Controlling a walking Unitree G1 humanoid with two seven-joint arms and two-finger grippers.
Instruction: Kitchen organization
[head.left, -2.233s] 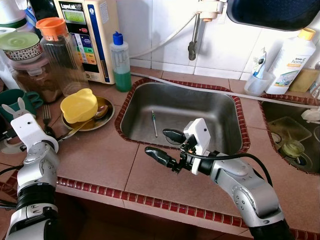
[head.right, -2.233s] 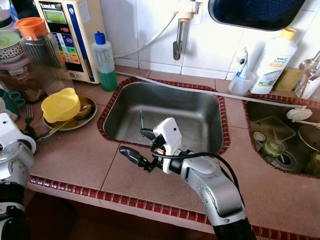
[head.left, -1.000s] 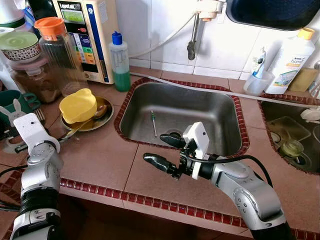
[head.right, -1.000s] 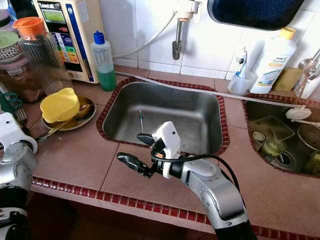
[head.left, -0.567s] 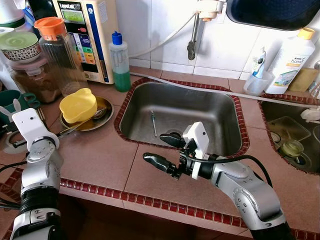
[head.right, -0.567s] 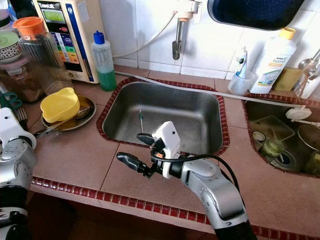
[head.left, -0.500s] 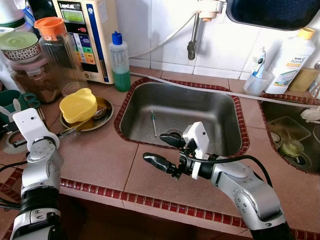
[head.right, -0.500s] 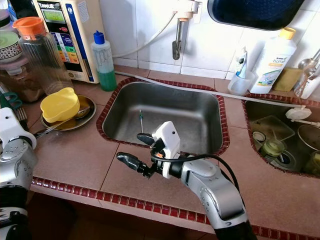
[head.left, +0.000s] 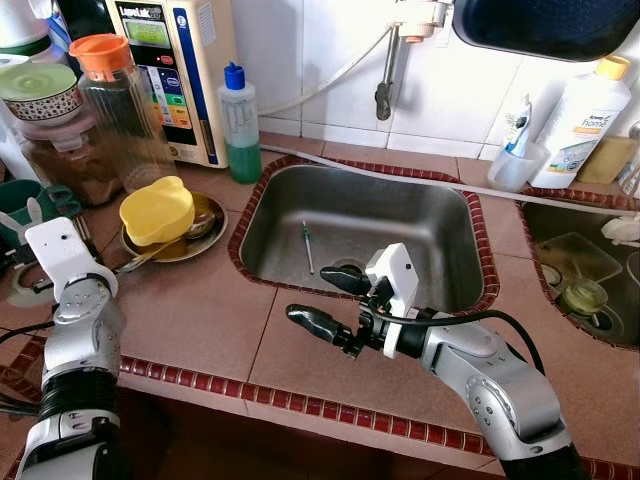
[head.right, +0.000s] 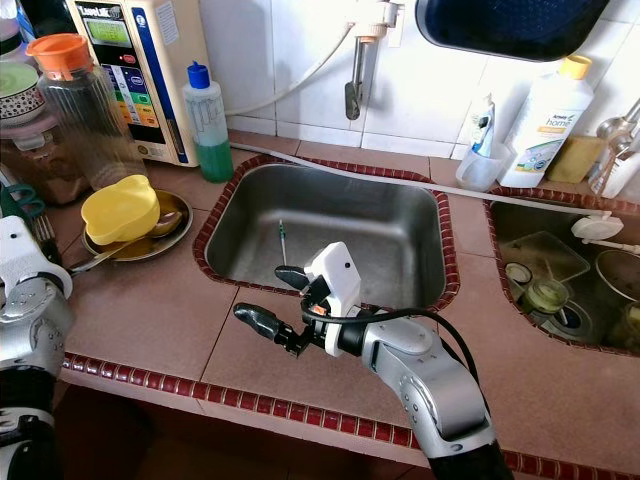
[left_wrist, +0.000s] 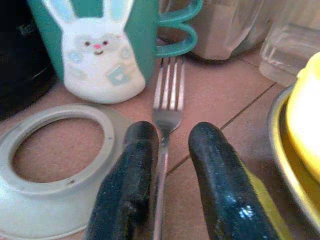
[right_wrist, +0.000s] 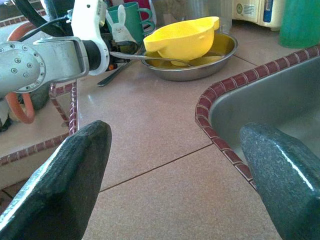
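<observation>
A silver fork (left_wrist: 167, 107) lies on the tiled counter in front of a teal bunny mug (left_wrist: 100, 45). My left gripper (left_wrist: 172, 132) is low over the fork, open, and the handle runs between its two fingers. The left wrist (head.left: 60, 255) stands at the counter's left end. My right gripper (head.left: 312, 297) hovers wide open and empty above the counter, just in front of the steel sink (head.left: 440, 215). A yellow bowl (head.left: 157, 210) sits upright on a steel plate (head.left: 208, 236), with a spoon beside it.
A thin utensil (head.left: 308, 245) lies in the sink. A grey ring (left_wrist: 50, 165) lies beside the fork. A green soap bottle (head.left: 240, 125), an orange-lidded jar (head.left: 125, 100) and a water purifier (head.left: 180, 70) line the back. A second basin (head.left: 580, 270) is at the right.
My left wrist has shifted a little to the right and back, toward the mug. The right gripper dipped slightly since the oldest frame and now holds still, open.
</observation>
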